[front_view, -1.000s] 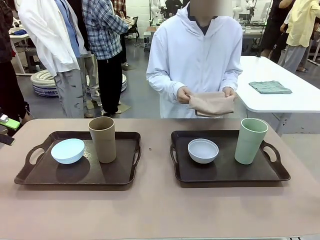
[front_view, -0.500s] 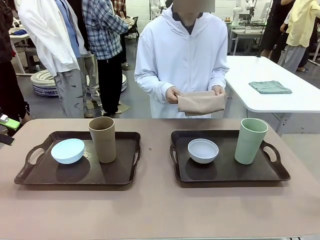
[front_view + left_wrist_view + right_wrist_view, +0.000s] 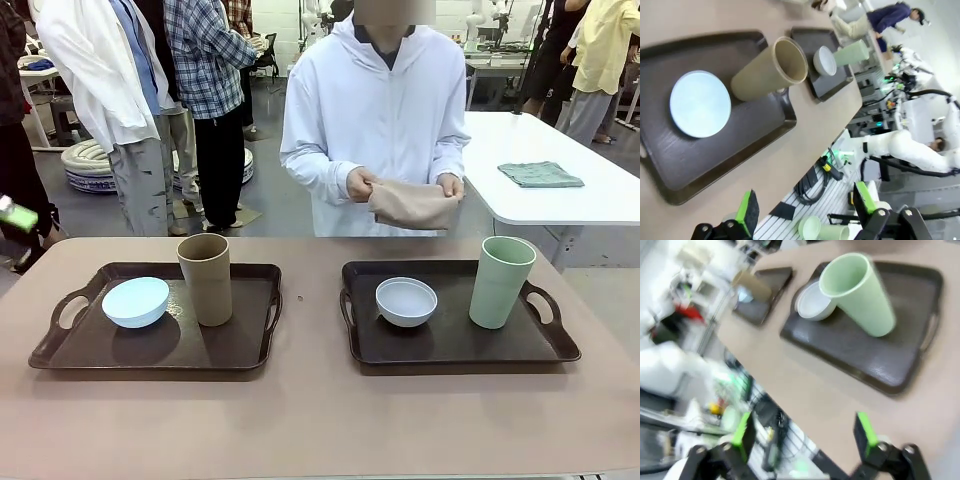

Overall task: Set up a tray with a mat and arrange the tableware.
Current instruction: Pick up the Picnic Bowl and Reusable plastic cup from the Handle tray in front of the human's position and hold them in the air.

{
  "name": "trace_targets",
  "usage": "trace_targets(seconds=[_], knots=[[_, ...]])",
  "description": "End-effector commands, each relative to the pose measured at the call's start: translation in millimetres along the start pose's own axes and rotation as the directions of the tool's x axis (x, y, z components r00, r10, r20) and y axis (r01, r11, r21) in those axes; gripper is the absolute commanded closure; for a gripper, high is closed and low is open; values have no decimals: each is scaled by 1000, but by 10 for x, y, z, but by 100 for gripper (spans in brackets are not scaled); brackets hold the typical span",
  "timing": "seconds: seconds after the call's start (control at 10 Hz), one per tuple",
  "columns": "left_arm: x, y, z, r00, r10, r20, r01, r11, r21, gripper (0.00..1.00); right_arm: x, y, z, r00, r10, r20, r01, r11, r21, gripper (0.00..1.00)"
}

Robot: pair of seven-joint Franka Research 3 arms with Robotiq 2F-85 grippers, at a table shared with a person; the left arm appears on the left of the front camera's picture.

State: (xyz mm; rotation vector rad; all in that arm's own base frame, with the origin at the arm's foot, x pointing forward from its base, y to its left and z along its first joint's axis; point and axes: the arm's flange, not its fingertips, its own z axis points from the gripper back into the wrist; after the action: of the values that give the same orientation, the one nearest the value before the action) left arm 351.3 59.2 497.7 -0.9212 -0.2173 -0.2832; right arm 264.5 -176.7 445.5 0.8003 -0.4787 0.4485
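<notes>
Hovering with both pairs of fingers spread wide and empty, we are holding the left gripper [image 3: 804, 199] short of the left tray [image 3: 757, 122], its pale blue bowl [image 3: 700, 103] and tan tumbler [image 3: 765, 75] lying ahead of the fingers. The right gripper [image 3: 804, 434] is facing the white-grey bowl [image 3: 812, 302] and green tumbler [image 3: 860, 295]. The person [image 3: 375, 110] is gripping the folded mat [image 3: 413, 205] far beyond. We are likely clearing a tray first, so we should straddle a tumbler squarely and keep it upright.
</notes>
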Motion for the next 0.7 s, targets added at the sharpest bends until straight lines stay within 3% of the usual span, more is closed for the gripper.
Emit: trace_targets(seconds=[0.0,0.1,0.3,0.6], knots=[[294,-734,60,999,-15,-33,19,991,132,0,215,-299,116,968,250,-19,-250,968,-35,0],[502,-986,-3,997,-14,-81,29,983,182,0,336,-419,139,947,319,-23,-320,947,-15,0],[853,-1353,-307,981,15,-195,37,964,262,0,506,-527,149,865,493,-96,-479,868,132,0],[1235,-1764,-867,942,66,-329,54,937,344,0,739,-535,201,789,601,-130,-539,777,324,0]])
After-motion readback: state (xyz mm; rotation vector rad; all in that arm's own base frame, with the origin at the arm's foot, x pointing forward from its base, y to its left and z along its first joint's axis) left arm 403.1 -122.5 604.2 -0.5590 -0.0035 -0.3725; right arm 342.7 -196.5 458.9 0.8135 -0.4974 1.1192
